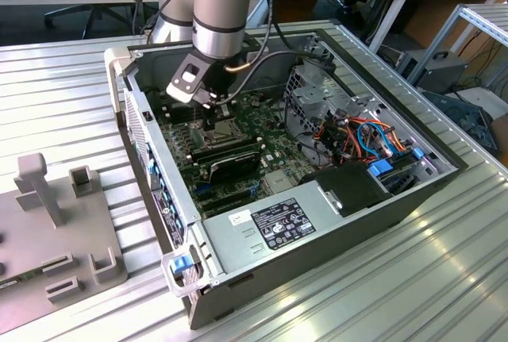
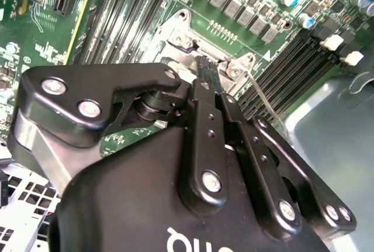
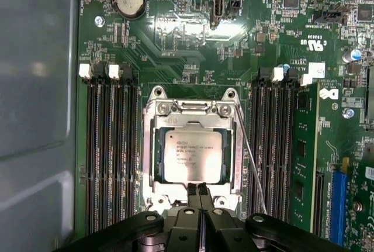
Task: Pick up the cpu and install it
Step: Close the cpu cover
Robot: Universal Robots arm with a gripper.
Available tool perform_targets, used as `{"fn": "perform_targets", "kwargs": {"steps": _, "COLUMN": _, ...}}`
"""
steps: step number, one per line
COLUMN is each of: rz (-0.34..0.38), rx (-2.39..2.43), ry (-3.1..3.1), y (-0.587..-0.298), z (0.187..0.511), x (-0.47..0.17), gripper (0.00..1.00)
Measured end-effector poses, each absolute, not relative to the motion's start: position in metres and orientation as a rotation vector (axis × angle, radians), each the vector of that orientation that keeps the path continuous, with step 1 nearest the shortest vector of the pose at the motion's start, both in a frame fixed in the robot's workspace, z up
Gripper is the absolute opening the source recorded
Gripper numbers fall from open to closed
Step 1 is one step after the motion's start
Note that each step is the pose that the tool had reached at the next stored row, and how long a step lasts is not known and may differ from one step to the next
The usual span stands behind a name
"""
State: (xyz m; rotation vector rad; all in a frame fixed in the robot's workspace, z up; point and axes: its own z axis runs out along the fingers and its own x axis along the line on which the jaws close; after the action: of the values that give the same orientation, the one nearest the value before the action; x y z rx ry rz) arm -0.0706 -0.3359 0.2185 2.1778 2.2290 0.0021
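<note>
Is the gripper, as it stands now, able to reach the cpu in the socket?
Probably yes, for its top: the gripper hangs shut at the edge of the cpu, with nothing between them. The metal socket frame surrounds the chip's sides, though, so gripping its edges looks doubtful.

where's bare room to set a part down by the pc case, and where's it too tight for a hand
Free: the ribbed table beside the case at the exterior view's right, and the strip between the case and the grey fixture. Crowded: inside the case, with the gripper over the cpu and cables packed nearby.
</note>
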Motion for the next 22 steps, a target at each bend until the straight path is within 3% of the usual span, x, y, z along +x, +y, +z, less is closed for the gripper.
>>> {"fn": "perform_targets", "kwargs": {"steps": 22, "rz": 0.002, "rx": 2.178, "ry": 2.229, "y": -0.336, "z": 0.226, "x": -0.051, "gripper": 0.11}}
